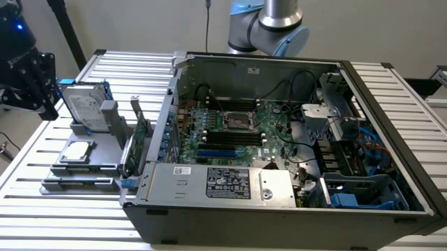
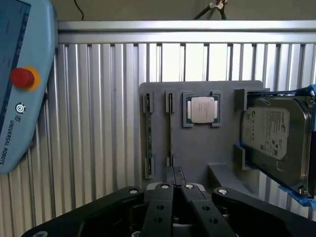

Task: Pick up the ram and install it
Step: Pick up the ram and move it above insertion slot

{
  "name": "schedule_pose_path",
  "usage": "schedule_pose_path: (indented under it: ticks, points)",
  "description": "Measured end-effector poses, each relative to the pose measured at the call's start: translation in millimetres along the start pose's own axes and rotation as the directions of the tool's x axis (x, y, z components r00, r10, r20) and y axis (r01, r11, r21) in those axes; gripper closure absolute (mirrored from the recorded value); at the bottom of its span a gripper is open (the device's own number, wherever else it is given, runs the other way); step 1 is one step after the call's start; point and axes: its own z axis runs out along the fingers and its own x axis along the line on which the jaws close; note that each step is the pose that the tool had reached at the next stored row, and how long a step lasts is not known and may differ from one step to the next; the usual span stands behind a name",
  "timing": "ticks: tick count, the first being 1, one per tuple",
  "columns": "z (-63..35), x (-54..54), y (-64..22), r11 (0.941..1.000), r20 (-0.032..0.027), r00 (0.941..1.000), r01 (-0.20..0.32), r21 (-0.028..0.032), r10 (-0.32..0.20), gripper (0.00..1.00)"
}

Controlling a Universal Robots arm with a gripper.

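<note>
The open computer case (image 1: 279,157) lies well apart from the gripper (image 2: 173,172), so the long carry across is where a loose hold would most likely cost the part. Nearer, the grey parts tray (image 2: 197,153) lies straight ahead of the fingers (image 2: 169,177), which look pressed together with no gap and nothing between them. In that state they would strike the part rather than straddle it. The hard drive (image 2: 274,133) stands up off to one side of the fingers and could be clipped in a slanted approach. The processor chip (image 2: 202,109) lies beyond the fingertips, slightly toward the drive. The ram (image 2: 170,128), by my reading, is the thin strip standing on edge in its holder, its near end just ahead of the fingertips. They do not touch it. A similar strip (image 2: 147,133) stands just beside it on the far side from the drive, so the wrong one might be taken. The teach pendant (image 2: 19,84) reads "UNIVERSAL ROBOTS". The drive's label is too small to read.
</note>
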Motion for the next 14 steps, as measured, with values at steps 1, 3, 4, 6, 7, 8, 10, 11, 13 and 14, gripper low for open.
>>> schedule_pose_path:
  ticks: [1, 3, 4, 6, 7, 8, 10, 11, 13, 14]
  points:
    - [0.1, 1.2, 0.0, 1.0000, 0.0001, 1.0000, 0.000, -0.0001, 0.000, 0.89]
    - [0.3, 4.3, 0.0, 1.0000, 0.0001, 1.0000, 0.000, -0.0002, 0.000, 0.89]
    - [0.3, 5.7, 0.0, 1.0000, 0.0001, 1.0000, 0.000, -0.0003, 0.000, 0.89]
    - [0.5, 7.9, 0.0, 1.0000, 0.0001, 1.0000, 0.000, -0.0003, 0.000, 0.89]
    - [0.7, 8.7, 0.0, 1.0000, 0.0001, 1.0000, 0.000, -0.0004, 0.000, 0.89]
    - [1.0, 9.4, 0.0, 1.0000, 0.0001, 1.0000, 0.000, -0.0003, 0.000, 0.89]
    - [2.2, 10.1, 0.0, 1.0000, 0.0002, 1.0000, 0.000, -0.0002, 0.000, 0.89]
    - [2.9, 10.3, 0.1, 1.0000, 0.0001, 1.0000, 0.000, -0.0003, 0.000, 0.89]
    - [4.6, 10.8, 0.0, 1.0000, -0.0002, 1.0000, 0.001, -0.0003, -0.001, 0.88]
    - [5.6, 11.0, 0.1, 1.0000, -0.0002, 1.0000, 0.002, -0.0003, -0.002, 0.88]
